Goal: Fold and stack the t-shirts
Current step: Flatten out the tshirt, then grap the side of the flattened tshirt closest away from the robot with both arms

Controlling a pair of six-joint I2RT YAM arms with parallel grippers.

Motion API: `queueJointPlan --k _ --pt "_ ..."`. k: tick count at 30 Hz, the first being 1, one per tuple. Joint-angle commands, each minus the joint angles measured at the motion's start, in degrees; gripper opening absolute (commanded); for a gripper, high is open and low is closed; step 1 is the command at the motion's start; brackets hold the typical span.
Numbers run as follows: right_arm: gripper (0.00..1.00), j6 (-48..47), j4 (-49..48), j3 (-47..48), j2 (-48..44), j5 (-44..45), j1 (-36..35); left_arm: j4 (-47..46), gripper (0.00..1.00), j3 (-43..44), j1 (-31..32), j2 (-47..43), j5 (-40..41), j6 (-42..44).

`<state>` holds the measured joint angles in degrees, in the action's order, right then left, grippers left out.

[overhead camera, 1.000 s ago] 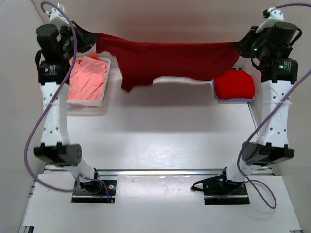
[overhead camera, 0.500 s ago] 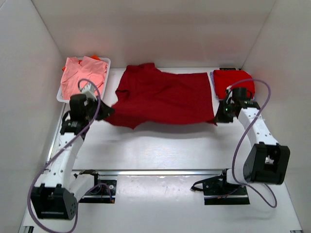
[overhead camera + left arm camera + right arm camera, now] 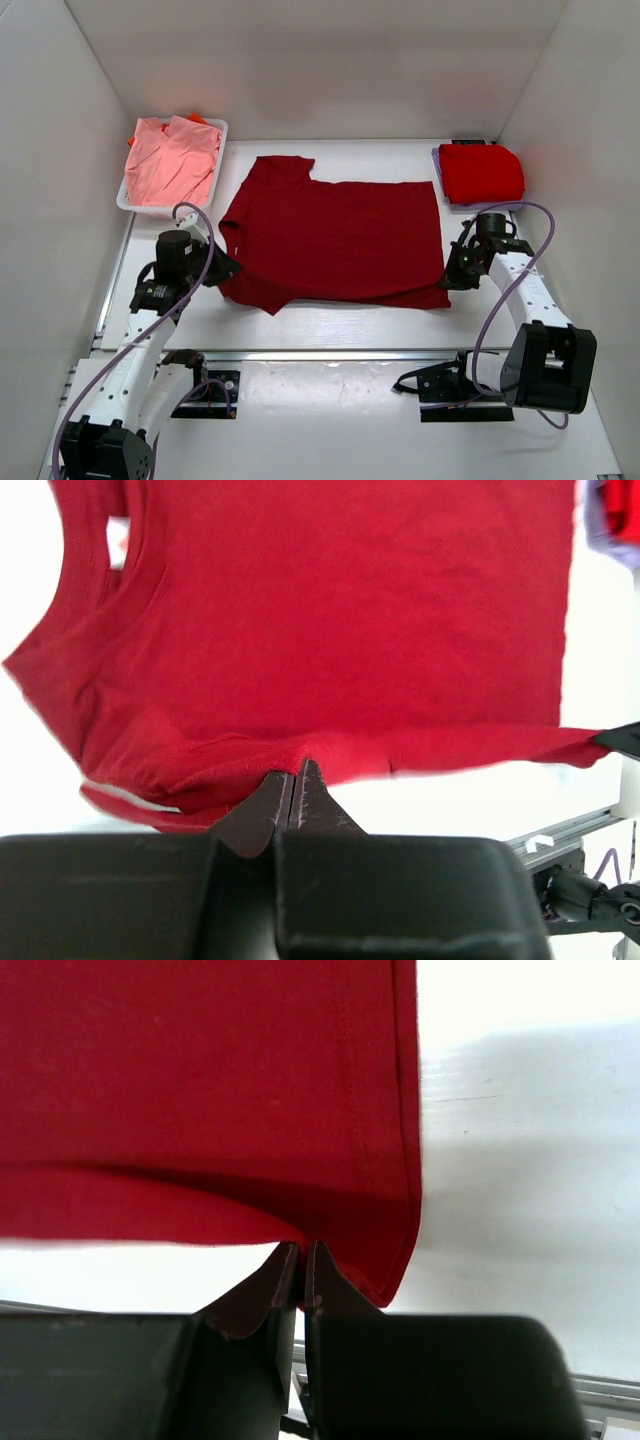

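Far left, crumpled pink t-shirts [image 3: 170, 165] fill a shallow white plastic tray [image 3: 217, 180]. Next, the left pincer [image 3: 233, 268] is clenched on the near-left edge of the dark red cotton t-shirt [image 3: 335, 235], fabric bunched at its tips. That shirt lies spread across the middle of the white counter [image 3: 330, 325], collar to the left. At its near-right corner, the right pincer [image 3: 447, 280] is clamped tight on the hem. Far right, a folded bright red t-shirt [image 3: 482, 172] sits at the back.
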<state>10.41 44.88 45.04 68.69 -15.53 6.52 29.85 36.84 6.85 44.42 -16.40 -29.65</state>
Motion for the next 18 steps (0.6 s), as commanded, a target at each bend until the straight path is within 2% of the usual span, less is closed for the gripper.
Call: queueJointPlan --k 1,8,18 --pt "0.0 -0.4 -1.9 -0.2 1.5 0.5 0.2 -0.1 0.0 -1.8 -0.6 -1.1 1.9 -1.4" --pt "0.0 -1.4 -4.5 3.1 8.6 0.8 0.3 -3.3 0.0 -3.9 -2.1 0.7 2.8 -1.6" --pt "0.0 -2.5 -5.8 13.2 21.4 1.5 -1.4 -6.3 0.0 -0.2 -4.7 8.7 5.0 0.4"
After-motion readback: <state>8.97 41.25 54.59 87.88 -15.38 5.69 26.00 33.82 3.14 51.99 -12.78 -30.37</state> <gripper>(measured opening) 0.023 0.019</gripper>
